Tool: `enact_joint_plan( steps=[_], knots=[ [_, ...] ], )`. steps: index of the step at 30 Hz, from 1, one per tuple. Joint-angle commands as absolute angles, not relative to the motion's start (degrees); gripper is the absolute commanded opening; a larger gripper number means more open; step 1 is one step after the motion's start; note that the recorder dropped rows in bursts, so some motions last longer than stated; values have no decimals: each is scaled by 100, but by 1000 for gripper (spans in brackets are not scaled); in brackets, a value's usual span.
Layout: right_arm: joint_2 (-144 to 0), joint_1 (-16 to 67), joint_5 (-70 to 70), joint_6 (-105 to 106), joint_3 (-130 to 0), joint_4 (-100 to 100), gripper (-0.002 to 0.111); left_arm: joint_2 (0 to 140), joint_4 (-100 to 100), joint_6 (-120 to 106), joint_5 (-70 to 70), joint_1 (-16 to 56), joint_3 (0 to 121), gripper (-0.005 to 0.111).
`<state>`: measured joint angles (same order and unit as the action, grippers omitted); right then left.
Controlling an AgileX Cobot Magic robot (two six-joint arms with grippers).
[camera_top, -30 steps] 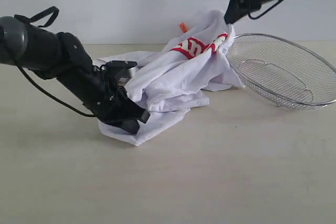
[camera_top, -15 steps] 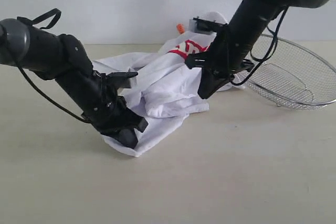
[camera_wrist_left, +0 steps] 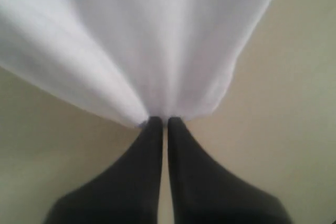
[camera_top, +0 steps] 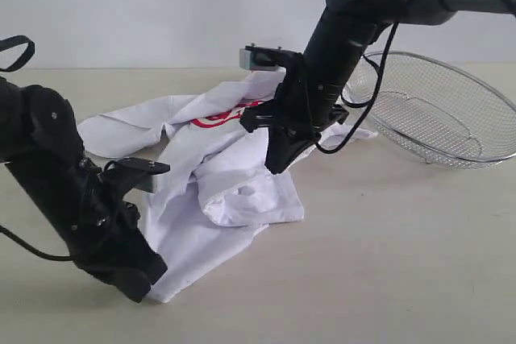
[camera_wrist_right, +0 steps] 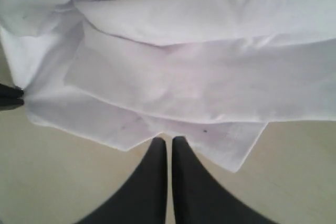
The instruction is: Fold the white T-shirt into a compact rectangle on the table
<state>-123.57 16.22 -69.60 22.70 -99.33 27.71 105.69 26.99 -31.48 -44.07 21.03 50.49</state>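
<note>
- Two grippers, both with jaws pressed together.
- Left gripper (camera_wrist_left: 161,123): pinches an edge of the white T-shirt (camera_top: 242,199), low over the table (camera_top: 387,263).
- Right gripper (camera_wrist_right: 168,141): tips at a fabric edge; whether it grips the cloth is unclear.
- Shirt lies crumpled on the table, beside a wire-mesh basket (camera_top: 451,118).

A silver wire-mesh basket (camera_top: 451,118) sits far right, before a pale wall (camera_top: 161,6).

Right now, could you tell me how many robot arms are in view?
2: left arm low at the white T-shirt's near corner; right arm over it, beside the wire-mesh basket.
</note>
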Motion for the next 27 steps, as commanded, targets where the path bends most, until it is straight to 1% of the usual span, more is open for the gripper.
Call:
enact_joint_plan(
  steps=[1,2,4,5,6,7,8,10,12,16,19,24,27],
  knots=[
    [-11965,1660,-6996,2505,-9290,2972,0,10404,2346,-2920,-4076,2110,4865,5],
    [-11929,1660,-6996,2505,-9201,2972,0,10404,2346,-2920,-4026,2110,4865,5],
    [-11855,1660,-6996,2505,-9127,3022,7,10376,2379,-2920,-4002,2110,4899,5],
    [-11855,1660,-6996,2505,-9127,3227,15,10257,2624,-2987,-4054,2110,4911,5],
    [-11855,1660,-6996,2505,-9127,3290,21,10150,2766,-3077,-4054,2110,4911,5],
    [-11855,1663,-6996,2505,-9127,3394,33,9925,2936,-3180,-4042,2110,4911,5],
    [-11855,1663,-6996,2505,-9127,3420,43,9749,3004,-3180,-3925,2110,4911,5],
    [-11855,1663,-6963,2410,-9127,3575,57,9644,3020,-3245,-3528,2117,4911,5],
    [-11855,1663,-6864,2127,-9127,3798,64,9727,3062,-3245,-3205,2117,4911,5],
    [-11855,1663,-6495,1325,-9127,3862,64,9975,3287,-3260,-2894,2117,4911,5],
    [-11951,1663,-6477,992,-9127,3926,64,10164,3460,-3426,-2811,2117,4911,5],
    [-12277,1663,-6499,979,-9127,4396,63,10407,4235,-4226,-2811,2117,4911,5],
    [-12415,1663,-6392,1125,-9127,4805,63,10495,4308,-4314,-2731,2117,4911,5]
  ],
)
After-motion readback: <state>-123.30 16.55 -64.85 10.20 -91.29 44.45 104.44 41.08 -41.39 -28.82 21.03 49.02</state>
